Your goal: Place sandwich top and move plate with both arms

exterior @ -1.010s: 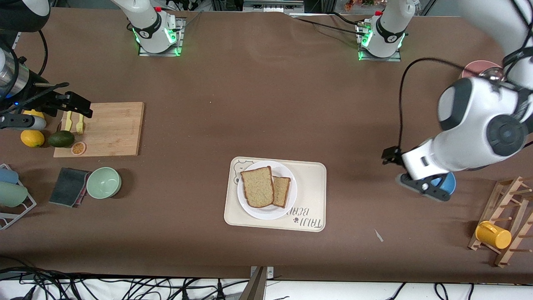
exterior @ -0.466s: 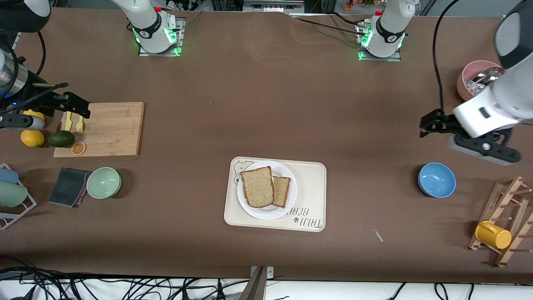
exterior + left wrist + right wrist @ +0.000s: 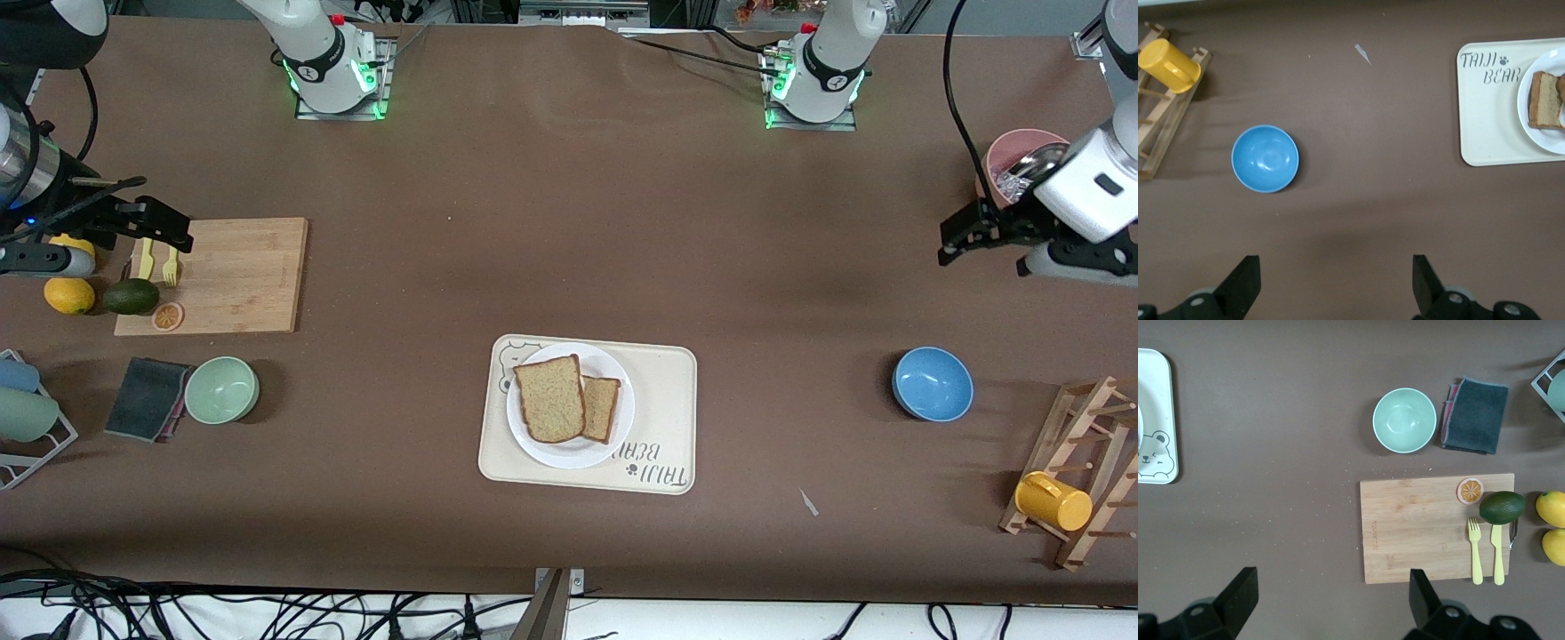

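Observation:
The sandwich top, a large tan slice with a dark crust, lies on the white plate, overlapping a smaller darker slice. The plate sits on a cream bear-print tray in the middle of the table. My left gripper hangs open over bare table beside a pink bowl, holding nothing. Its wrist view catches the plate's rim and the smaller slice. My right gripper waits open and holds nothing over the edge of the wooden cutting board, as its wrist view also shows.
A blue bowl and a wooden rack with a yellow cup stand toward the left arm's end. A green bowl, a dark cloth, an avocado and a lemon lie toward the right arm's end.
My left arm has swung away from over the blue bowl and drawn back toward the pink bowl. The right arm, plate and bread have not moved.

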`<move>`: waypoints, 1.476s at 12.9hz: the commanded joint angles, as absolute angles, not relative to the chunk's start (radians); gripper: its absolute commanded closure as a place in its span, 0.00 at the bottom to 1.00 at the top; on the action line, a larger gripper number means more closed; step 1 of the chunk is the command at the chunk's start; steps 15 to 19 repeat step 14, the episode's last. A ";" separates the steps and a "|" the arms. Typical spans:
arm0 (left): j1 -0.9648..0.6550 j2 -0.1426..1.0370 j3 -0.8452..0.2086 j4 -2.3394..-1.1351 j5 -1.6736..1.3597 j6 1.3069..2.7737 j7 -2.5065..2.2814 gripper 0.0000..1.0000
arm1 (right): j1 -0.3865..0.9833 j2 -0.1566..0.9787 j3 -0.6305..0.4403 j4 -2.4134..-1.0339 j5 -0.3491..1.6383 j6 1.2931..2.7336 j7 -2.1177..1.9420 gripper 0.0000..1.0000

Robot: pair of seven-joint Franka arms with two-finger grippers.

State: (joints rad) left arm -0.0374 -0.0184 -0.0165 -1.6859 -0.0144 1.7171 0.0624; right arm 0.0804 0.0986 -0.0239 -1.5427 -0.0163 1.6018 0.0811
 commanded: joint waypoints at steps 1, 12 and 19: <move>-0.009 -0.091 -0.039 -1.764 0.005 1.717 0.041 0.00 | 0.075 0.094 -0.020 -1.540 -0.028 1.605 0.067 0.00; -0.072 -0.038 0.041 -1.678 -0.015 1.649 0.043 0.00 | 0.074 0.098 -0.020 -1.540 -0.028 1.606 0.067 0.00; -0.072 -0.032 0.041 -1.677 -0.014 1.648 0.043 0.00 | 0.075 0.098 -0.020 -1.540 -0.028 1.606 0.067 0.00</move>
